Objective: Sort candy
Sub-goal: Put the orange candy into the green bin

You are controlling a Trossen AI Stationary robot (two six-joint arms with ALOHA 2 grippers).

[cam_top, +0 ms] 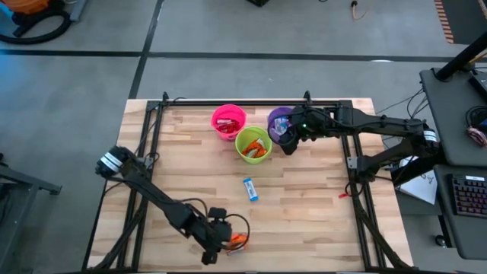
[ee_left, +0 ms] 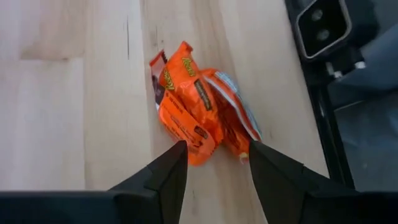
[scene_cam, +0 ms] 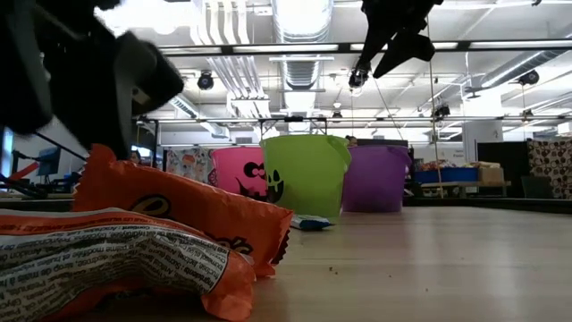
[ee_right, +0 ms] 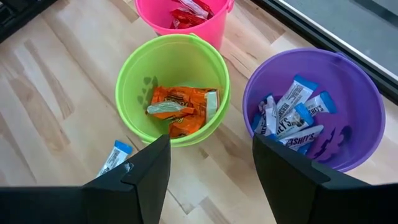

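Two or three orange wrapped candies (ee_left: 196,109) lie bunched on the wood near the table's near edge (cam_top: 238,242), and fill the foreground of the low view (scene_cam: 161,224). My left gripper (ee_left: 216,152) is open just above them, one finger on either side of their near end, touching nothing I can see. A blue-and-white candy (cam_top: 250,189) lies alone mid-table. Red candies sit in the pink cup (cam_top: 228,122), orange ones in the green cup (ee_right: 180,109), blue-and-white ones in the purple cup (ee_right: 292,118). My right gripper (ee_right: 211,155) hovers open above the green and purple cups.
The three cups stand close together near the table's far edge, resting on their bases (scene_cam: 308,174). Black frame rails (cam_top: 144,144) run along the table's left and right sides. A black camera housing (ee_left: 329,25) sits beyond the near edge by the orange candies. Bare wood lies around the lone blue candy.
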